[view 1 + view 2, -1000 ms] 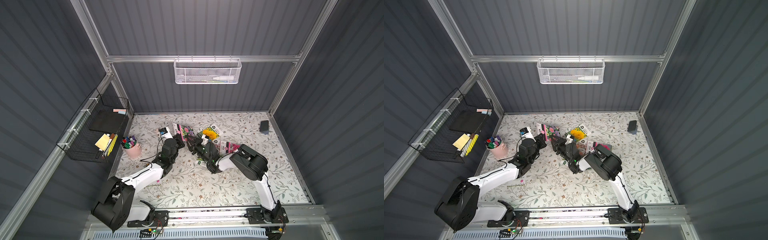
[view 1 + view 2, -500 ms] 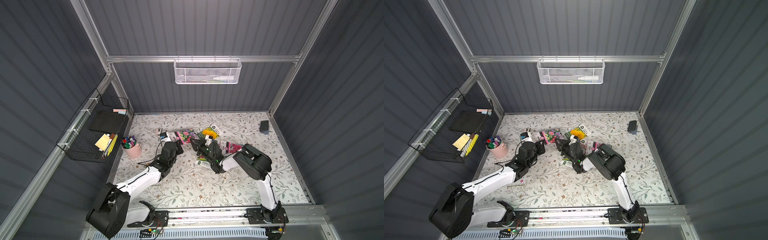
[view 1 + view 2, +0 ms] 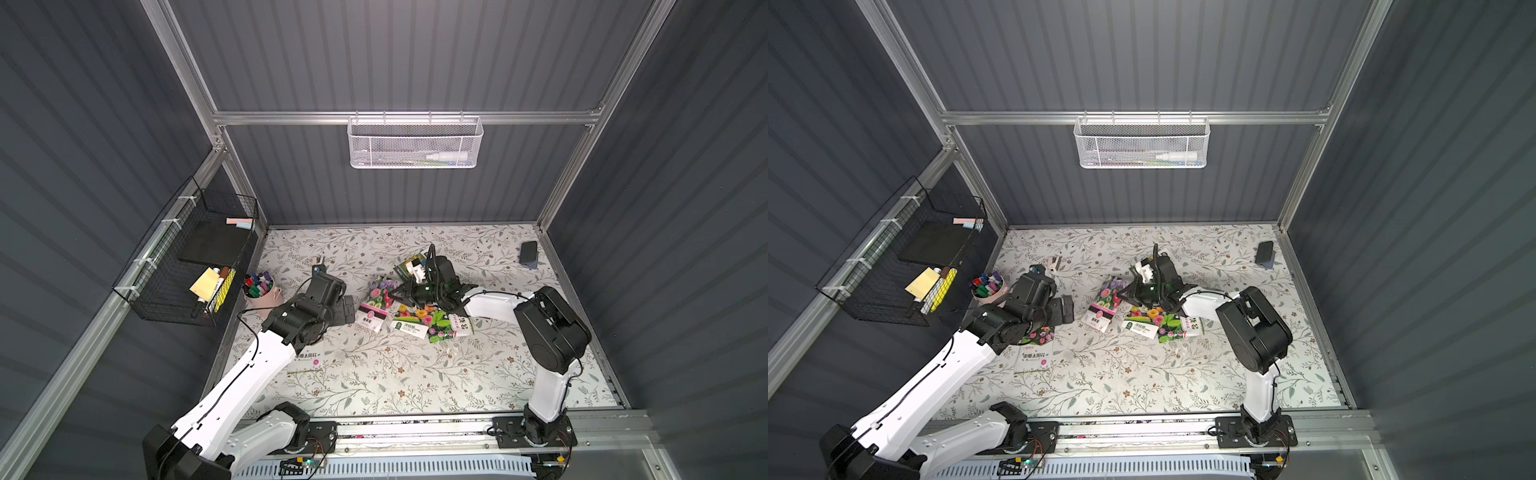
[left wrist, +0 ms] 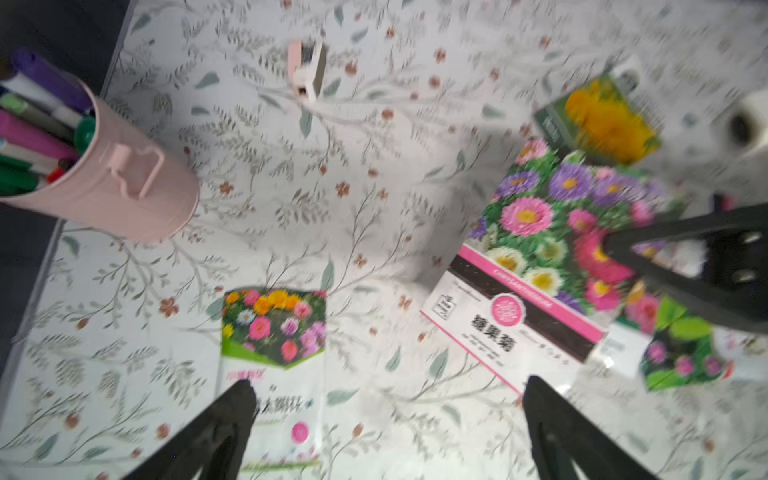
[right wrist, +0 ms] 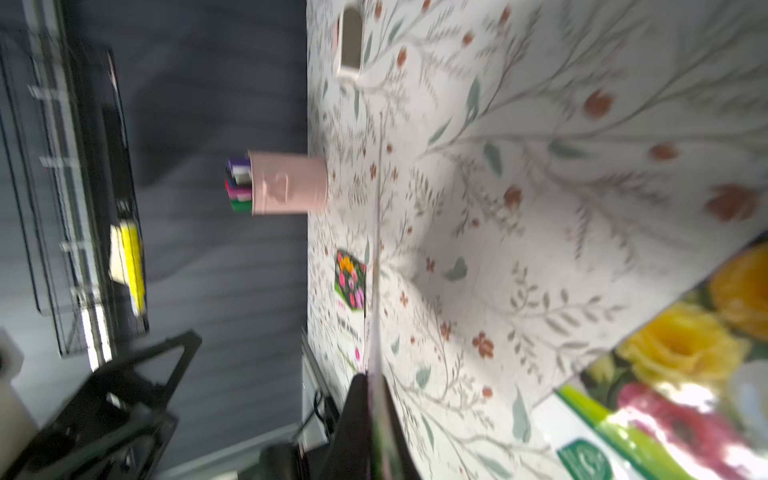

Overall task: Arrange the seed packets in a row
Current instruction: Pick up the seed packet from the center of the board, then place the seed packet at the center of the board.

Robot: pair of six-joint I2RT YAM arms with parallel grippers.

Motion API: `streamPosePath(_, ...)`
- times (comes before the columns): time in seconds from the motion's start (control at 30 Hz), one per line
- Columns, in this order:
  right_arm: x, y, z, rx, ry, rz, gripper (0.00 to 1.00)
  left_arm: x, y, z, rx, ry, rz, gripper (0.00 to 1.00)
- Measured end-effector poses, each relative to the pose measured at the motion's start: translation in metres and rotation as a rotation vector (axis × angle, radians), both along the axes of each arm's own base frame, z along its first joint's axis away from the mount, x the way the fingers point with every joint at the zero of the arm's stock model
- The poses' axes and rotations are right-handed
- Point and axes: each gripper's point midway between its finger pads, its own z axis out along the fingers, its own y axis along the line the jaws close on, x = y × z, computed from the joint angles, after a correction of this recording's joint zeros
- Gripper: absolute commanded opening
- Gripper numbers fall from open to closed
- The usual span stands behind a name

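White table cover (image 3: 374, 374), sprigged with grey-green leaves and rust-brown blossoms. The pink-banded packet (image 4: 536, 257) shows pink, purple and cream blooms on green; the white packet (image 4: 272, 332) carries mixed pink, orange and yellow flowers; the green packet (image 4: 602, 120), a yellow bloom. The cup (image 4: 124, 183) is pale pink.

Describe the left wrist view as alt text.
The left gripper hangs open above a white-labelled seed packet flat on the floral table. Beside it, the right gripper pinches a pink-banded flower packet; a pink marker cup stands further off.
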Motion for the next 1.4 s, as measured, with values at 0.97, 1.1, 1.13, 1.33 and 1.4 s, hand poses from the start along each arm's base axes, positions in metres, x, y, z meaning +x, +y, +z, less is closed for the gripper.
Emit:
streamPosePath(0.97,-0.066,0.116,-0.059,-0.081,0.039,0.4,0.0,-0.038,0.039,-0.043,0.225,0.207,-0.149,1.0)
streamPosePath(1.1,-0.066,0.115,-0.073,-0.108,0.071,0.417,0.0,-0.036,0.042,-0.043,0.211,0.2,-0.127,0.99)
streamPosePath(1.13,-0.067,0.113,-0.078,-0.117,0.085,0.419,0.0,-0.036,0.042,-0.043,0.206,0.198,-0.123,0.99)
streamPosePath(1.33,-0.067,0.101,-0.096,-0.163,0.147,0.419,0.01,-0.037,0.043,-0.047,0.188,0.204,-0.113,0.99)
streamPosePath(1.4,-0.064,0.101,-0.094,-0.16,0.144,0.418,0.01,-0.037,0.042,-0.048,0.182,0.205,-0.11,0.99)
